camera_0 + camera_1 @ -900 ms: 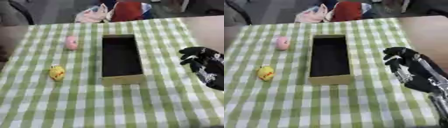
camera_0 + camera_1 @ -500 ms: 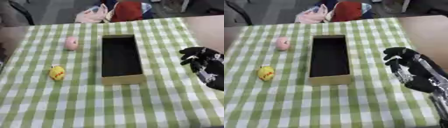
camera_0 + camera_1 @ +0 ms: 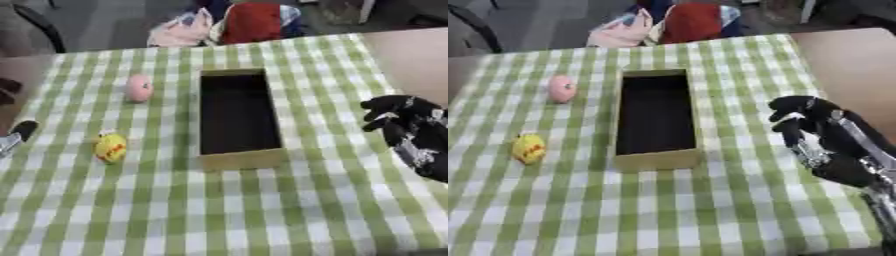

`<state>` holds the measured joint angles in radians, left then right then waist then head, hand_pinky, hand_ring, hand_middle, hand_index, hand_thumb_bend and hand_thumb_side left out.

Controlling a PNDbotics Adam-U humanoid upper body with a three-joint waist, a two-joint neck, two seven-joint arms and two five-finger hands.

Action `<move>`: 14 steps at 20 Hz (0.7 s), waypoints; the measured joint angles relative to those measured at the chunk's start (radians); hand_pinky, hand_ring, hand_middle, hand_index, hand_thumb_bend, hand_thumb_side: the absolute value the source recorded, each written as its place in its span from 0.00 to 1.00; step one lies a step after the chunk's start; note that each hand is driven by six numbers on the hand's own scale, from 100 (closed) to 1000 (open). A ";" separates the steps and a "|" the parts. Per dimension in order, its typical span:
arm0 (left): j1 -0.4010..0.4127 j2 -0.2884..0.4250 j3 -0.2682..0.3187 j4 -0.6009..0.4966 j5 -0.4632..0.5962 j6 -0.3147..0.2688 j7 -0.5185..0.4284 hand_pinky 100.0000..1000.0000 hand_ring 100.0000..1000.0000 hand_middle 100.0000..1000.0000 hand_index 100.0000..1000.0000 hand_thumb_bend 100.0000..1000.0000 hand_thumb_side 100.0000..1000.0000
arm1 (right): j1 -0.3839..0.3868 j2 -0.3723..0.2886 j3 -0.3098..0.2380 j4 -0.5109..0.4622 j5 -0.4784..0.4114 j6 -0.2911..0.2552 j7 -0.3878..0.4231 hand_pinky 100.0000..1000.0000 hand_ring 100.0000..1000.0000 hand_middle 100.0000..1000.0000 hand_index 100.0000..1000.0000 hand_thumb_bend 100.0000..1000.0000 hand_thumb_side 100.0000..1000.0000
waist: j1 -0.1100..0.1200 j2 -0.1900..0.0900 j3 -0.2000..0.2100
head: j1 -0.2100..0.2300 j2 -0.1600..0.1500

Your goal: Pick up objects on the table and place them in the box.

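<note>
Box [image 3: 656, 120] open at bench [image 3: 710, 210] centre; pink toy [image 3: 561, 88] and yellow toy [image 3: 528, 148] lie left; your right hand [image 3: 815, 135] hovers right, fingers curled, empty.

1. light even & soft, fairly bright; no glare on the checked cloth [image 3: 262, 210].
2. shadows faint; only the box [image 3: 656, 116] interior reads dark.
3. both views soft overall, edges fuzzy, fine detail lost.
4. right hand [image 3: 815, 135] smeared, outline unclear; far background blurrier still.
</note>
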<state>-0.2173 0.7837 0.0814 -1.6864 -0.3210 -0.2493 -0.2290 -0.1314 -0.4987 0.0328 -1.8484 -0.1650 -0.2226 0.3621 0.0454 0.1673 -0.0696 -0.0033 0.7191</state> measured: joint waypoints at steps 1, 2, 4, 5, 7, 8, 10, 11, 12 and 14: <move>-0.019 0.015 -0.018 0.014 -0.009 -0.008 -0.006 0.62 0.58 0.60 0.75 0.34 0.25 | 0.000 0.000 0.001 0.000 0.000 -0.001 0.002 0.66 0.88 0.59 0.81 0.00 0.33 | 0.001 0.000 -0.001 | 0.002 0.000; -0.040 0.029 -0.038 0.028 -0.017 -0.016 -0.014 0.62 0.58 0.59 0.75 0.34 0.24 | 0.000 0.000 0.004 0.000 0.000 -0.001 0.003 0.66 0.88 0.59 0.81 0.00 0.33 | 0.001 0.000 -0.003 | 0.003 0.000; -0.079 0.052 -0.080 0.057 -0.033 -0.035 -0.035 0.61 0.57 0.58 0.74 0.32 0.21 | -0.001 0.000 0.005 0.000 0.000 -0.002 0.005 0.66 0.88 0.59 0.81 0.00 0.33 | 0.001 -0.001 -0.009 | 0.007 0.000; -0.099 0.059 -0.102 0.073 -0.038 -0.045 -0.049 0.61 0.57 0.58 0.74 0.32 0.20 | -0.001 0.000 0.006 0.000 0.000 -0.002 0.007 0.66 0.88 0.59 0.81 0.00 0.33 | 0.001 -0.001 -0.012 | 0.009 0.000; -0.132 0.067 -0.142 0.104 -0.047 -0.067 -0.086 0.61 0.57 0.58 0.74 0.31 0.20 | -0.001 0.000 0.008 0.000 0.000 -0.002 0.010 0.66 0.88 0.59 0.81 0.00 0.33 | 0.002 -0.002 -0.017 | 0.012 0.000; -0.148 0.069 -0.161 0.120 -0.051 -0.078 -0.106 0.61 0.57 0.58 0.74 0.31 0.20 | -0.001 0.000 0.009 0.000 0.000 -0.002 0.011 0.66 0.88 0.59 0.81 0.00 0.33 | 0.002 -0.002 -0.018 | 0.013 0.000; -0.180 0.069 -0.194 0.154 -0.063 -0.100 -0.150 0.61 0.57 0.58 0.74 0.32 0.20 | -0.001 -0.001 0.011 0.000 -0.001 -0.002 0.012 0.66 0.88 0.59 0.81 0.00 0.33 | 0.003 -0.004 -0.022 | 0.015 0.000; -0.193 0.069 -0.208 0.171 -0.070 -0.111 -0.169 0.61 0.57 0.57 0.74 0.33 0.20 | -0.001 -0.001 0.011 0.000 -0.001 -0.002 0.012 0.66 0.88 0.59 0.81 0.00 0.32 | 0.004 -0.006 -0.023 | 0.016 0.000; -0.208 0.069 -0.222 0.189 -0.080 -0.121 -0.187 0.61 0.57 0.57 0.74 0.33 0.21 | -0.001 -0.001 0.011 0.000 -0.001 -0.001 0.012 0.66 0.88 0.59 0.82 0.00 0.32 | 0.006 -0.007 -0.025 | 0.018 0.000; -0.237 0.064 -0.246 0.225 -0.105 -0.138 -0.215 0.61 0.57 0.57 0.74 0.35 0.24 | -0.002 -0.001 0.011 0.000 -0.002 -0.001 0.012 0.66 0.88 0.59 0.82 0.00 0.33 | 0.009 -0.007 -0.027 | 0.019 -0.001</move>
<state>-0.4539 0.8474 -0.1641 -1.4616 -0.4263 -0.3868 -0.4443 -0.1330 -0.5001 0.0442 -1.8484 -0.1668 -0.2237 0.3745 0.0540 0.1601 -0.0966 0.0156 0.7177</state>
